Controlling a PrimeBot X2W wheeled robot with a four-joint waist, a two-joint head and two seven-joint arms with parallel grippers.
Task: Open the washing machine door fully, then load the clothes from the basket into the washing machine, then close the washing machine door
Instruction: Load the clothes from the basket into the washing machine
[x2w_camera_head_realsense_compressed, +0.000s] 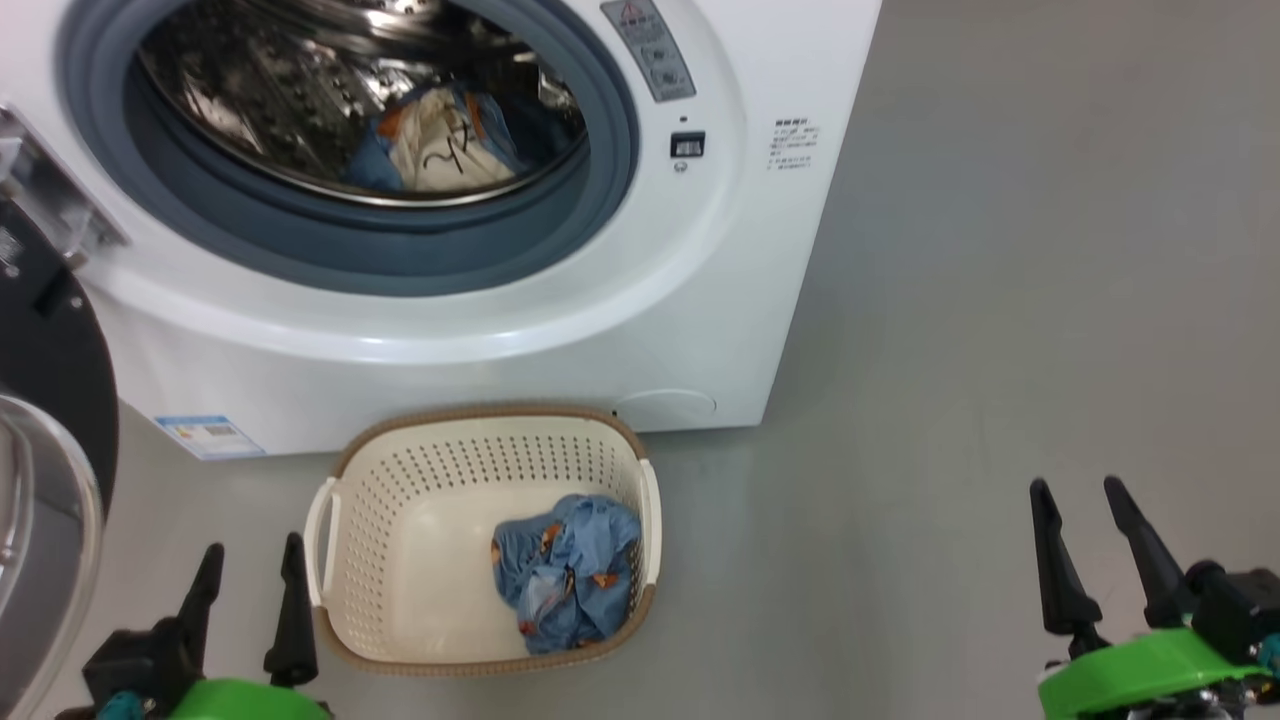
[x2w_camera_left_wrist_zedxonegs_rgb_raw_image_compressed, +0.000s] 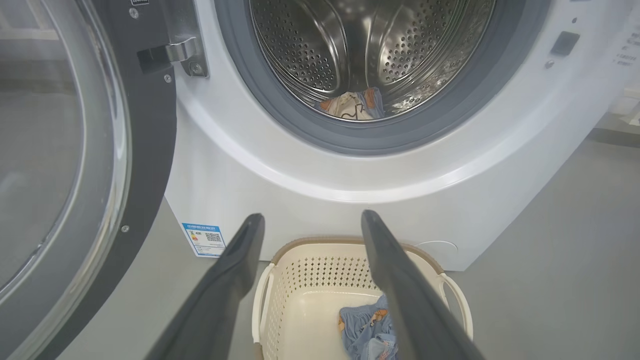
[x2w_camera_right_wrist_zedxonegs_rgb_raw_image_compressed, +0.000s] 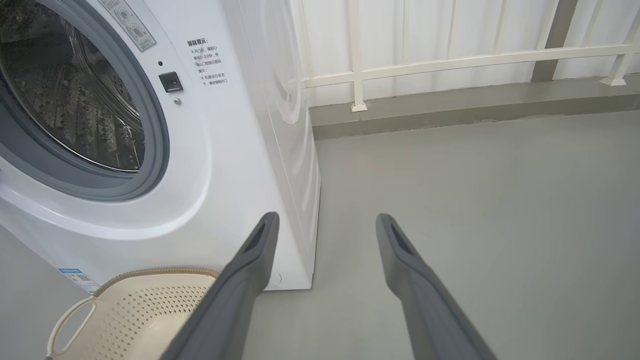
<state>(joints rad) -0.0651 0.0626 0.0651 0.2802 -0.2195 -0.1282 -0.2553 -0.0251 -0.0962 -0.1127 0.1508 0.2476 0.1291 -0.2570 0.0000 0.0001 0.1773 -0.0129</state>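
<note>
Clothes (x2w_camera_head_realsense_compressed: 568, 570), one blue bundle, lay in the right half of the basket (x2w_camera_head_realsense_compressed: 400, 480), which stood on the floor (x2w_camera_head_realsense_compressed: 1000, 300) just in front of the washer (x2w_camera_head_realsense_compressed: 640, 330). A second garment (x2w_camera_head_realsense_compressed: 440, 140), blue and cream, sat low in the drum (x2w_camera_head_realsense_compressed: 250, 90). The door (x2w_camera_head_realsense_compressed: 55, 370) stood swung out on my left. My left gripper (x2w_camera_head_realsense_compressed: 252, 548) hovered just left of the basket, and my right gripper (x2w_camera_head_realsense_compressed: 1078, 485) well off to its right above the floor — both with fingers spread wide, holding nothing.
</note>
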